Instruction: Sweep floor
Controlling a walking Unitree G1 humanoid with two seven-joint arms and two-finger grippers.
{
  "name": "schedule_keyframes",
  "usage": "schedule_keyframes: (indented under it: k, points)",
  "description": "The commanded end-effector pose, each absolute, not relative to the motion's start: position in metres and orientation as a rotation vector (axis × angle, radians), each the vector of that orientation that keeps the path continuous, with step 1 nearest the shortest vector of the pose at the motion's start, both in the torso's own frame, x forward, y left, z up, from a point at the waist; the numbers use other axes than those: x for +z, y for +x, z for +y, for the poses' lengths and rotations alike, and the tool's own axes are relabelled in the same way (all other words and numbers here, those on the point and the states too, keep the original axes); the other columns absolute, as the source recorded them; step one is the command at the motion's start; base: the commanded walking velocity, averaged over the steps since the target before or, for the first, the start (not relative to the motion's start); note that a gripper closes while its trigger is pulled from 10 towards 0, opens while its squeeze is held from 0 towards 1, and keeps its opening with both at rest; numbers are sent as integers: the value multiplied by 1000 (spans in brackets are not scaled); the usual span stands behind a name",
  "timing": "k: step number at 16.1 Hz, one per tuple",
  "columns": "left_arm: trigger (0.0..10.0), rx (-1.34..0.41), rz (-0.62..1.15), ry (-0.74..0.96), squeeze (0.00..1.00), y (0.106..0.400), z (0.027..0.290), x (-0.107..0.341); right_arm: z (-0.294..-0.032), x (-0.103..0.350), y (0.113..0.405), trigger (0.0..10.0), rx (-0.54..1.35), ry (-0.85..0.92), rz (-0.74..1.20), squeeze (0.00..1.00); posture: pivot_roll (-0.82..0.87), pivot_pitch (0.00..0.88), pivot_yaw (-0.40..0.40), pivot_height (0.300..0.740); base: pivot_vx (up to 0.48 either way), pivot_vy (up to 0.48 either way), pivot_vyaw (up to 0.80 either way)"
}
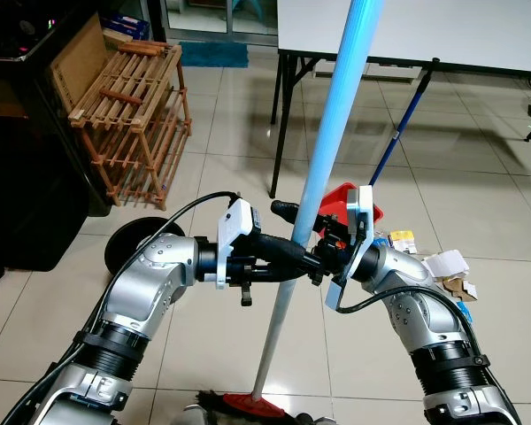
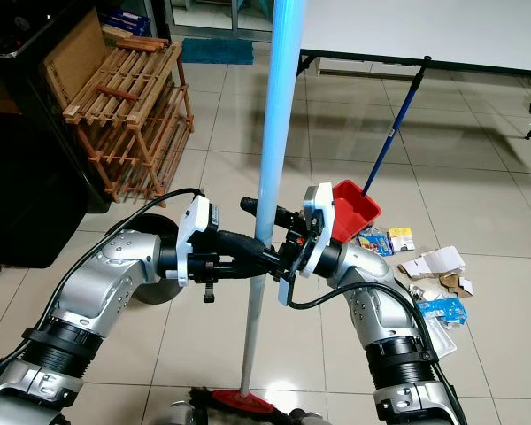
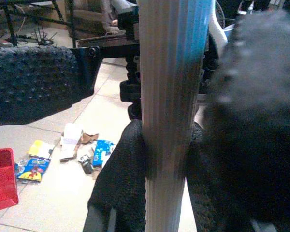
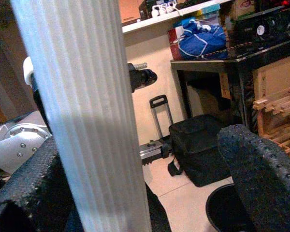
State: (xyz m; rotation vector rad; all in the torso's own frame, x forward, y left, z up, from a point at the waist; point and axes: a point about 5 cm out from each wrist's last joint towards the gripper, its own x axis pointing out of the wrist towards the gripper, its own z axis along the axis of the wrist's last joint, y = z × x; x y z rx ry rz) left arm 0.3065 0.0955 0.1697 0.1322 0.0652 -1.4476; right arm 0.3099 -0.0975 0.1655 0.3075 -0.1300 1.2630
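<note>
The broom (image 2: pixel 267 177) stands nearly upright before the robot, its pale blue ribbed handle rising from a red head (image 2: pixel 241 401) on the tiled floor (image 2: pixel 203 354). The left gripper (image 1: pixel 303 255) and right gripper (image 1: pixel 317 258) meet at mid-handle from opposite sides, the left with its fingers clamped around it, the right with its fingers spread open around it. Scattered litter (image 2: pixel 425 283) and a red dustpan (image 2: pixel 354 208) lie on the robot's right.

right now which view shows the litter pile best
The right eye view: the litter lies whole on the tiles right of the dustpan. The left eye view has part of it behind the right arm; the left wrist view shows it clear but partly hidden.
</note>
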Motion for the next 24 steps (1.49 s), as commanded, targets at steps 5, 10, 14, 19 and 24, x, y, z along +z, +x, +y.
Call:
schedule_keyframes:
  k: [5, 10, 14, 19, 24]
  points:
    - [10000, -1463, 43, 143, 0, 305, 93, 172, -105, 161, 320, 10000, 1137, 262, -144, 0, 59, 167, -49, 740, 0, 0, 0]
    - [10000, -1404, 32, 163, 0, 309, 98, 173, -117, 157, 326, 10000, 1038, 249, -139, 0, 61, 156, -49, 740, 0, 0, 0]
    - [10000, -1323, 33, 248, 0, 316, 99, 165, -125, 153, 333, 10000, 928, 241, -151, 0, 60, 139, -52, 740, 0, 0, 0]
    - [10000, -1249, -4, 255, 0, 322, 100, 164, -132, 153, 334, 10000, 894, 266, -162, 0, 57, 144, -54, 740, 0, 0, 0]
    - [10000, -1191, -51, 239, 0, 329, 96, 169, -115, 153, 319, 10000, 1062, 327, -158, 0, 53, 158, -53, 740, 0, 0, 0]
